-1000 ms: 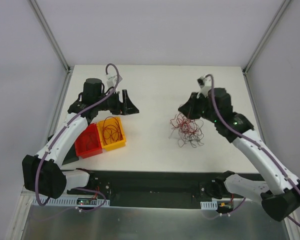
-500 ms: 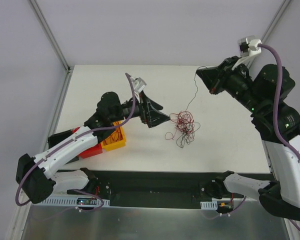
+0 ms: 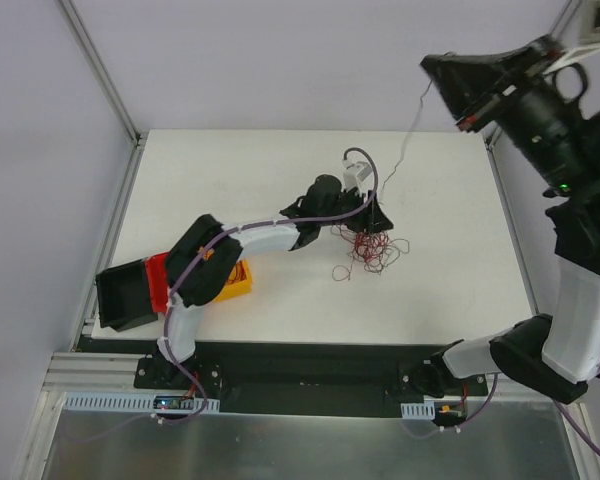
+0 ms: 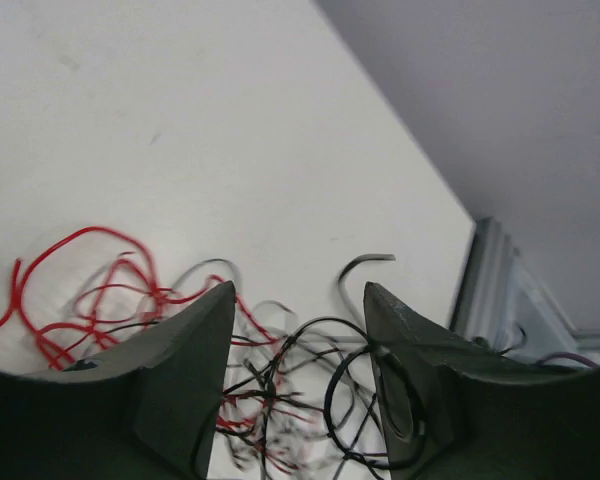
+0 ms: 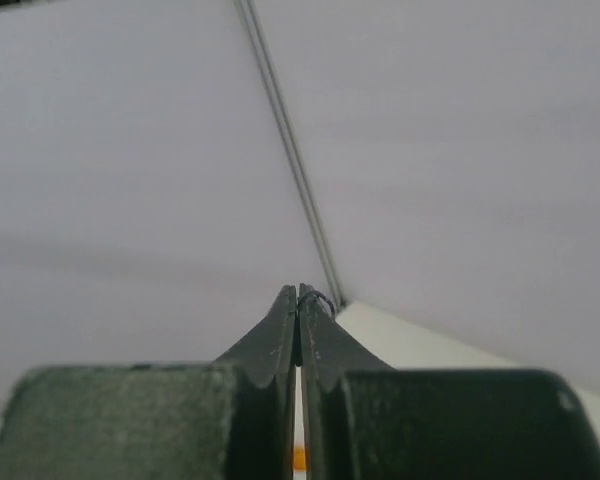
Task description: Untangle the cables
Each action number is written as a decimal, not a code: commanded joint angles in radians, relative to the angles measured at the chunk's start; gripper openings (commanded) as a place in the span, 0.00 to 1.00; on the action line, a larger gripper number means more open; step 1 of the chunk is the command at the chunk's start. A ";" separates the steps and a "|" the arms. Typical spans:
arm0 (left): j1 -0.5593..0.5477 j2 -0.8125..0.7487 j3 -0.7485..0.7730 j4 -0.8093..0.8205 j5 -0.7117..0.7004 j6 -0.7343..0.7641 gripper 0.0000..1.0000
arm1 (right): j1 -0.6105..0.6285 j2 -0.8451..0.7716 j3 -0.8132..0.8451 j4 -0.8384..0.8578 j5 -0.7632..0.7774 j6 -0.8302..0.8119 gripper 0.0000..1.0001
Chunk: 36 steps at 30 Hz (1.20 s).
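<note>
On the table [image 3: 280, 170], near its middle, you see the left gripper [image 4: 300, 300] with fingers apart, straddling the tangled cables [image 3: 372, 250]. High at right, your right gripper [image 5: 298, 292] is pinched together on a single cable [image 5: 318, 296].

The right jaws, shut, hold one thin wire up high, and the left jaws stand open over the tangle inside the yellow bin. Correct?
One error: the tangle lies on the white table, not inside the yellow bin; the top external view shows it.
</note>
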 commanded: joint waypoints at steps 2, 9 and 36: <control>0.091 0.244 0.239 -0.155 -0.019 -0.115 0.48 | -0.048 -0.057 0.124 0.206 0.103 -0.068 0.00; 0.269 0.327 0.360 -0.276 0.018 -0.171 0.42 | -0.051 -0.138 0.069 0.300 0.298 -0.236 0.00; 0.379 -0.320 0.278 -0.646 0.219 0.134 0.77 | -0.042 -0.442 -0.971 0.444 -0.205 0.025 0.00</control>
